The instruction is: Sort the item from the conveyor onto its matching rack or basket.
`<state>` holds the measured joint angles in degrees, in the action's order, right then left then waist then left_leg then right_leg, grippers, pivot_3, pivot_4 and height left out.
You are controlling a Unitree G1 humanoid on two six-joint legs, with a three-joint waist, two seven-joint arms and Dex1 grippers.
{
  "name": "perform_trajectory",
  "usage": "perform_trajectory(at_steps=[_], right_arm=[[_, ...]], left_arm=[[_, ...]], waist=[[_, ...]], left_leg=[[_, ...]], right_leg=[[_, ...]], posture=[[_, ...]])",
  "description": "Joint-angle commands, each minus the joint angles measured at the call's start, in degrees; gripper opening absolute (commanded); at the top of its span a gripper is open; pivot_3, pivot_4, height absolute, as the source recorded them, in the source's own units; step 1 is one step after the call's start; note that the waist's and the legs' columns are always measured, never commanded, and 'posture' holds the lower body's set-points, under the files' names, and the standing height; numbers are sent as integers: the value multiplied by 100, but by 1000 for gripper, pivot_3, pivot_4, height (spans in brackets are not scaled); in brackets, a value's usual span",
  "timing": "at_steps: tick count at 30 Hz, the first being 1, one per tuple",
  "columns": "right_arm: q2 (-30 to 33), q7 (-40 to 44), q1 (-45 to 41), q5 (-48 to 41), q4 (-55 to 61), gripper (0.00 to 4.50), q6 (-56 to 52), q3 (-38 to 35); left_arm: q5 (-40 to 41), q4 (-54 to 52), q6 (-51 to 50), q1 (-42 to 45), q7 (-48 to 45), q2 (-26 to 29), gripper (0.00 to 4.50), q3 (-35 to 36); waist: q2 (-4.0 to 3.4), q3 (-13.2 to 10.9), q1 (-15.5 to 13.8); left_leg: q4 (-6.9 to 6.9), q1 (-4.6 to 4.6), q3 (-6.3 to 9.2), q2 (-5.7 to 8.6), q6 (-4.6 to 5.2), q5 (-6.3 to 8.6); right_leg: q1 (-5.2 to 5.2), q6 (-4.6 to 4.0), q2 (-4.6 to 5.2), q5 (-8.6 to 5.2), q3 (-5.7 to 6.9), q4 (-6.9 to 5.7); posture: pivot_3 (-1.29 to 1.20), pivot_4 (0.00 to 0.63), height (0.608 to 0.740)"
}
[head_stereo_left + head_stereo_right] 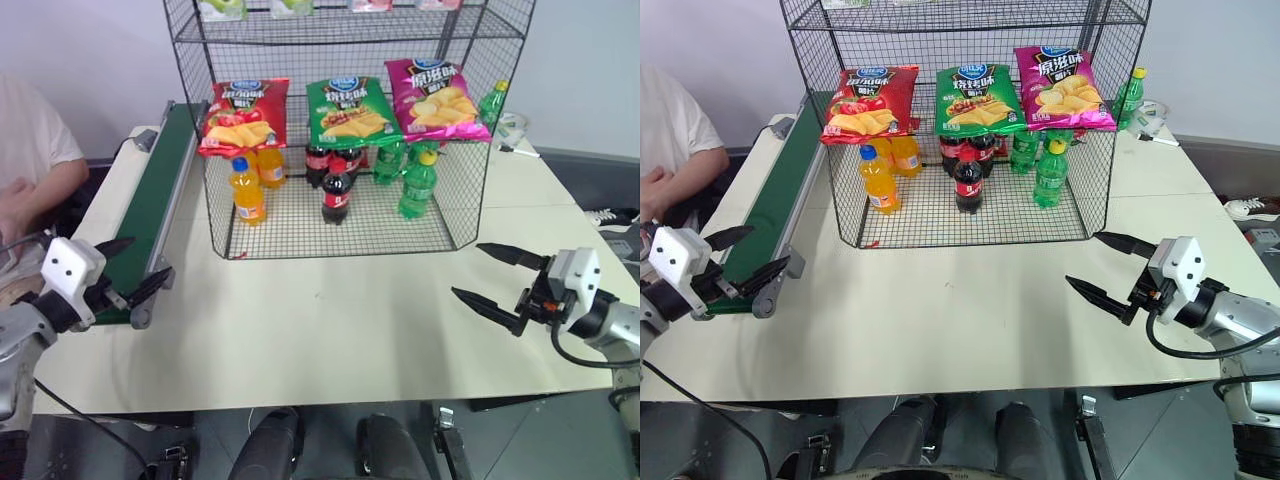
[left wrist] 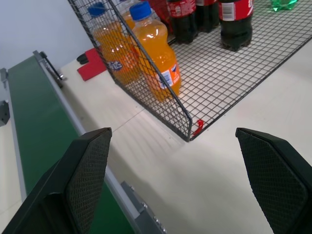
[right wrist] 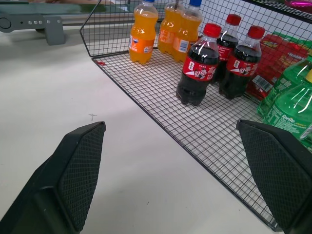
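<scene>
The desk (image 1: 330, 320) lies wide, the black wire rack (image 1: 345, 130) at its back and the conveyor (image 1: 150, 205) along the left edge, its visible belt bare. The red chip bag (image 1: 243, 115) already sits on the rack's shelf beside the green bag (image 1: 347, 110). Left gripper (image 1: 135, 268) and right gripper (image 1: 500, 278) hover, fingers spread wide, holding nothing. Looks like the sort is done; next, wait for another item.

A pale cream table (image 1: 330, 320) carries a long conveyor (image 1: 150, 205) with a dark green belt along its left side and a tall black wire-mesh rack (image 1: 340, 225) at the middle back. A flat red object (image 2: 92, 68) lies between them. Small white items (image 1: 512, 130) sit at the far right corner.
</scene>
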<state>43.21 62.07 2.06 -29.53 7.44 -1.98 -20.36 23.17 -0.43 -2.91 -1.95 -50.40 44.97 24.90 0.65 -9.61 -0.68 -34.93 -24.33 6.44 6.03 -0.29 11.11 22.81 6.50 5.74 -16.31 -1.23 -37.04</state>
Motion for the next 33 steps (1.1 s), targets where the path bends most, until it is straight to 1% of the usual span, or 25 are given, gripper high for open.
perform_trajectory(at_steps=[1,7,13,19,33], right_arm=[[-33,9,-122,10,-43,4500,144,-5],[-37,3,-270,51,-168,4500,227,83],[-53,34,-296,67,-234,4500,300,98],[-105,104,-226,78,-290,4500,397,126],[-69,153,-597,121,-482,4500,365,216]], left_arm=[[32,25,90,116,-36,0,4262,31],[21,107,147,193,-22,-69,4262,3],[179,67,32,142,-116,-131,4262,26],[25,60,158,240,-53,-95,4262,-60],[66,23,153,383,64,-158,4262,-86]], waist=[[0,0,2],[-2,-1,2],[-2,-2,1],[-1,-2,0],[-3,-3,1]], left_leg=[[0,0,0,0,0,0],[1,-1,0,0,0,0],[0,-2,0,0,0,0],[0,-3,0,0,0,0],[2,-4,0,0,0,0]], right_leg=[[1,0,0,0,0,0],[3,0,0,0,0,0],[4,0,0,0,0,0],[3,0,0,0,0,0],[6,0,-1,0,0,0]], posture=[[0,150,740],[0,150,740],[0,150,740],[0,150,740],[0,150,740]])
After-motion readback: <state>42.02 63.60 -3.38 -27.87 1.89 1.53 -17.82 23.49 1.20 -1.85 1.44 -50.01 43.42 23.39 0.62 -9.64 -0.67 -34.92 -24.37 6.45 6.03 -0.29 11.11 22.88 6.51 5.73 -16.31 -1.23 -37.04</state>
